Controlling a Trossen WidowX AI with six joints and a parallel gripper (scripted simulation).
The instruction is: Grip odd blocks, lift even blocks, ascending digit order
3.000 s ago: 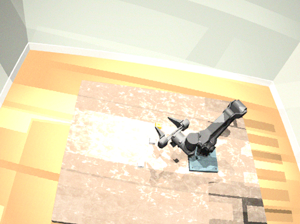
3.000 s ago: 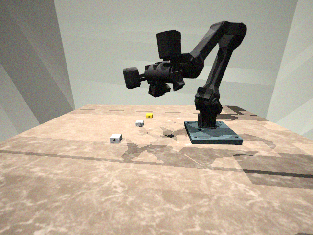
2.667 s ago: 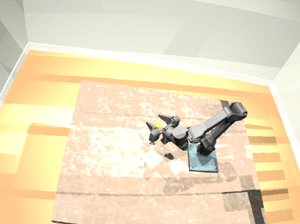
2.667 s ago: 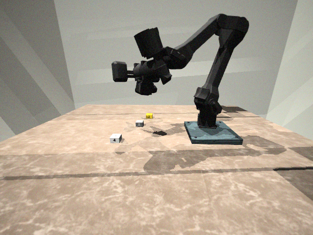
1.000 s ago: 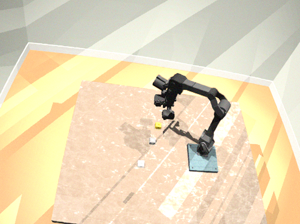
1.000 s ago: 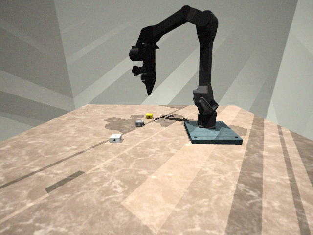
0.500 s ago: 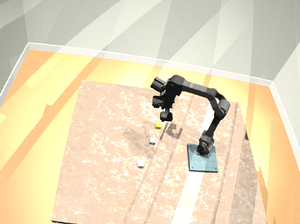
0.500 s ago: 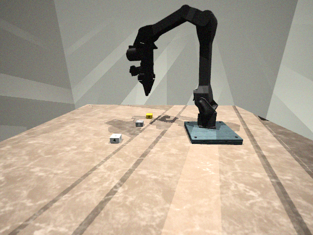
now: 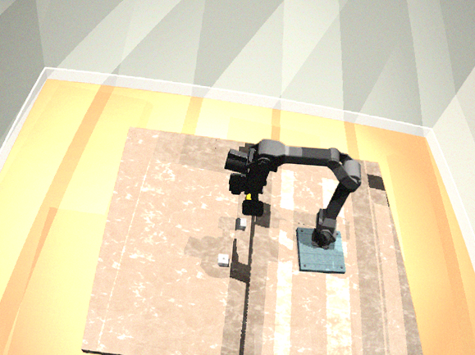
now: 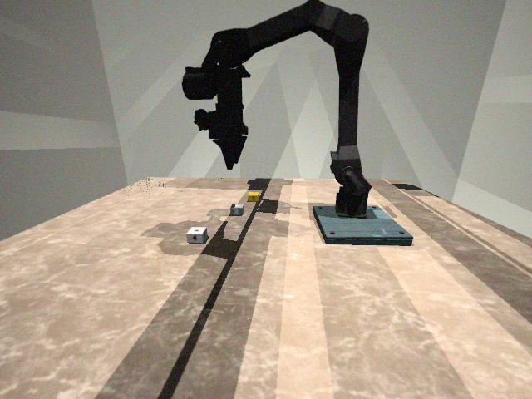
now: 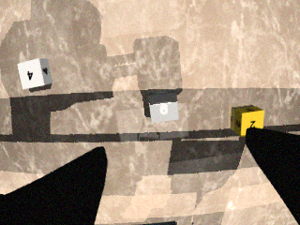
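A yellow block [image 9: 248, 196] [image 10: 253, 196] [image 11: 255, 119] shows a 2 and rests on the table, partly hidden by the gripper in the top view and by a fingertip in the wrist view. A grey block [image 9: 241, 224] [image 10: 237, 209] [image 11: 164, 112] rests in the middle of the row; its pale rounded digit is too blurred to read surely. A white block [image 9: 223, 259] [image 10: 196, 235] [image 11: 30, 75] shows a 4 and rests at the other end. My gripper [image 9: 252, 207] [image 10: 230, 167] [image 11: 177, 145] is open and empty, pointing down well above the table and touching no block.
The arm stands on a blue-green base plate [image 9: 320, 262] [image 10: 365, 240], to the right of the blocks in the top and exterior views. Dark shadow bands and a thin dark line cross the table [image 9: 154, 313] [image 10: 107, 300] near the blocks.
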